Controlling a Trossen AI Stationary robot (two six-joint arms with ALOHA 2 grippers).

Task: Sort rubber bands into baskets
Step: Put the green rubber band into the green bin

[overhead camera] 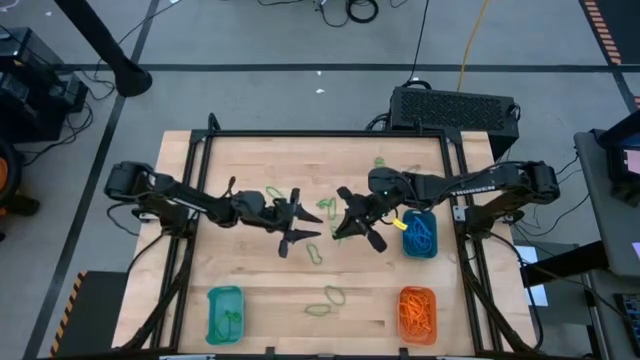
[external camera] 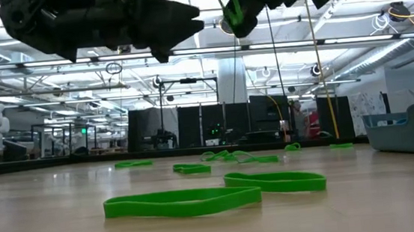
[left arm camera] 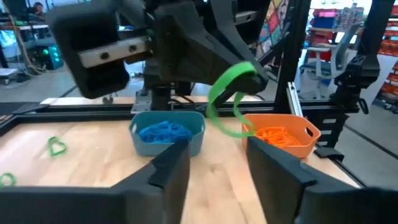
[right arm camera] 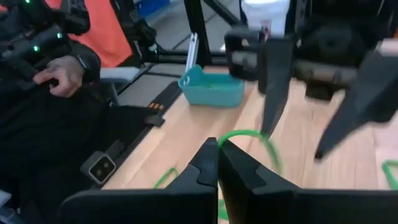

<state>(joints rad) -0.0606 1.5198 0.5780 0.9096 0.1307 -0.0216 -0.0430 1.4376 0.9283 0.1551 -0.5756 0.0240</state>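
My right gripper hovers above the table's middle, shut on a green rubber band. My left gripper faces it from the left, open, with a finger on either side of the band's free loop; I cannot tell whether they touch. More green rubber bands lie flat on the wood. A teal basket holding blue bands sits at the right, an orange basket at the near right, and a teal basket with green bands at the near left. My right gripper pinches one end of the green band between its two shut fingertips. The fingers come from the table's right, almost level. The band is clear of the table, and its free loop curves out past the tips toward my left gripper's fingers.
Several green bands lie at the far middle and near middle of the wooden top. A black metal frame runs around the table. A person's hand shows beyond the near edge.
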